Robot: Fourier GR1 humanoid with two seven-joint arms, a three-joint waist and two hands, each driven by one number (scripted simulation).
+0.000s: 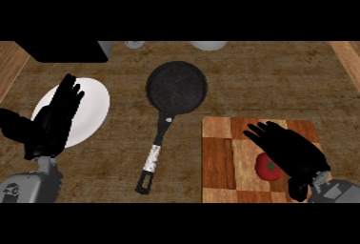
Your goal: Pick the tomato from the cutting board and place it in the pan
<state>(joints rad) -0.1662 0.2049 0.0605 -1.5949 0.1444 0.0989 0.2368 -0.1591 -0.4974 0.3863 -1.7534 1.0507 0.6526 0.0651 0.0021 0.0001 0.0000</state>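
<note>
A red tomato (266, 168) lies on the checkered wooden cutting board (219, 157) at the lower right. My right hand (292, 150) hovers over the board with fingers spread and open, covering the tomato's right side; whether it touches the tomato I cannot tell. The black pan (176, 87) sits in the middle of the counter, its handle (154, 157) running down toward me, left of the board. My left hand (55, 114) rests open at the left, fingers pointing up, over a white plate.
A white plate (91, 107) lies at the left under my left hand. A dark box (63, 51) fills the top left corner. Two pale round objects (209, 45) stand at the counter's far edge.
</note>
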